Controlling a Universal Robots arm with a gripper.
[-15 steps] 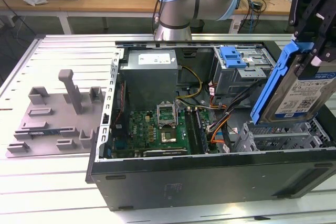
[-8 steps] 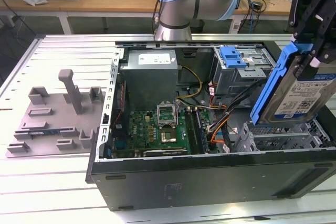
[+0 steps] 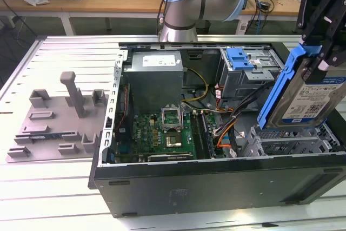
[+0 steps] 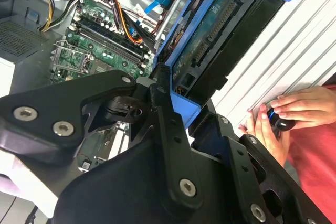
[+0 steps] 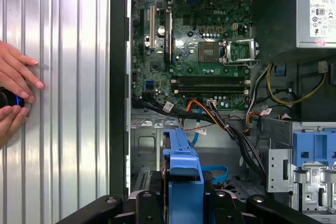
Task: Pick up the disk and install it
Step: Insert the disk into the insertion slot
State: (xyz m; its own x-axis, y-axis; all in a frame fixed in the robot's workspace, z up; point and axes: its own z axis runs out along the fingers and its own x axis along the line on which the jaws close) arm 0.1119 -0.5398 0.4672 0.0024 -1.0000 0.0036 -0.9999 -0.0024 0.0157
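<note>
The end effector [image 3: 320, 57] is clamped on the disk [image 3: 307, 98], its black fingers closed against the blue carrier frame along the drive's upper edge. The disk hangs tilted, label side facing the exterior view. Its lower edge is just over a grey metal bay [image 3: 294, 143] at the near corner of the open computer case [image 3: 216, 183]; whether the two touch cannot be told. In the first wrist view the carrier's blue edge [image 5: 182, 179] sits between the fingers, with the bay's sheet-metal floor [image 5: 149, 142] free beyond it.

The disk bears a white-and-blue label with barcodes, its print too small to make out. A white sticker sits on the power supply [image 3: 154, 74].

The case lies on its side on the ribbed counter [image 3: 54, 201]. Inside it, below and to the exterior view's left of the end effector, are the green motherboard [image 3: 167, 128], orange and black cables [image 3: 227, 131] running close by the bay, and a second drive cage with a blue latch [image 3: 240, 58]. Well apart on the counter stands a grey tray [image 3: 59, 117] with upright posts. Outside the case wall, a person's hands [image 5: 16, 95] rest on the counter around a small dark knob.
</note>
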